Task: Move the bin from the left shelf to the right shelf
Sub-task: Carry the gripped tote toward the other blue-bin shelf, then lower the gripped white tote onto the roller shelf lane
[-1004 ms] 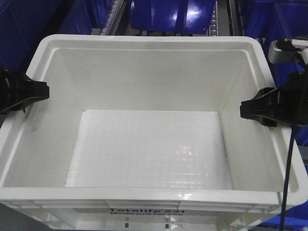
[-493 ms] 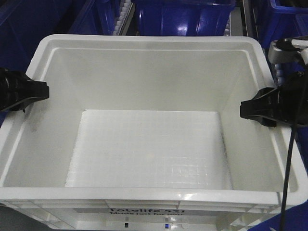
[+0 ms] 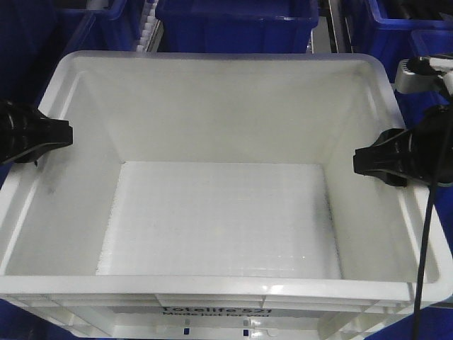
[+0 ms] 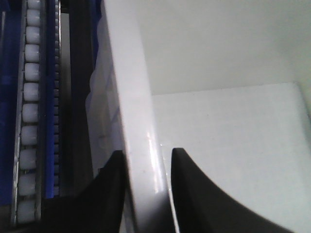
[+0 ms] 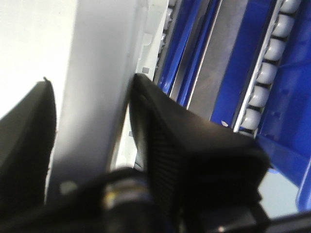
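The large white bin (image 3: 212,64) fills the front view, empty inside, with black print on its near wall. My left gripper (image 3: 53,134) is shut on the bin's left rim, one finger inside the wall and one outside. In the left wrist view the rim (image 4: 131,87) runs between the black fingers of the left gripper (image 4: 146,153). My right gripper (image 3: 368,161) is shut on the right rim in the same way. The right wrist view shows that rim (image 5: 97,58) pinched in the right gripper (image 5: 92,82).
Dark blue bins (image 3: 233,18) stand on the shelf behind, another at the back right (image 3: 407,25). White roller tracks (image 4: 31,97) run beside the bin's left side, and rollers (image 5: 272,68) along its right. A black cable (image 3: 425,248) hangs off the right arm.
The blue bins behind have shifted in view and show more of their rims. The white bin and both grippers keep the same place in the frame, still clamped.
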You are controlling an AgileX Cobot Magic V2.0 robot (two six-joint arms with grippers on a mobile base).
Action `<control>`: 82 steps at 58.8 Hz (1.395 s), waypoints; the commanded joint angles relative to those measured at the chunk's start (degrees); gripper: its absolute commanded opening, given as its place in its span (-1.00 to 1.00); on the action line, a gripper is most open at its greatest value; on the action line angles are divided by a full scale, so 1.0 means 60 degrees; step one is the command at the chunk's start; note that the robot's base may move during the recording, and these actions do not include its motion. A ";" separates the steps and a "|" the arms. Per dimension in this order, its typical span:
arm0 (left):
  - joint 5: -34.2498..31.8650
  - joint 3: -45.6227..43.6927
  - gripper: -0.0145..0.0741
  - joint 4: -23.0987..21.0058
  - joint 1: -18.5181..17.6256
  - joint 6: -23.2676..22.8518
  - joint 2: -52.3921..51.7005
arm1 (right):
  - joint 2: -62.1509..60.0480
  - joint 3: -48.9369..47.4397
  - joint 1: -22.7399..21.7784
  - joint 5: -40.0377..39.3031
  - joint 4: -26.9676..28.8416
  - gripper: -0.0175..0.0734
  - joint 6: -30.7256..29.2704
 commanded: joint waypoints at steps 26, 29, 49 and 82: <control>-0.0956 -0.0389 -0.69 -0.0690 -0.0068 0.0381 -0.0361 | -0.0237 -0.0368 -0.0041 -0.0916 0.0234 -0.62 -0.0152; -0.0956 -0.0389 -0.69 -0.0690 -0.0068 0.0381 -0.0361 | -0.0237 -0.0368 -0.0041 -0.0916 0.0234 -0.62 -0.0152; -0.0956 -0.0389 -0.69 -0.0690 -0.0068 0.0381 -0.0361 | -0.0237 -0.0368 -0.0041 -0.0907 0.0234 -0.62 -0.0152; -0.0956 -0.0389 -0.69 -0.0690 -0.0068 0.0381 -0.0361 | -0.0237 -0.0368 -0.0041 -0.0907 0.0234 -0.62 -0.0152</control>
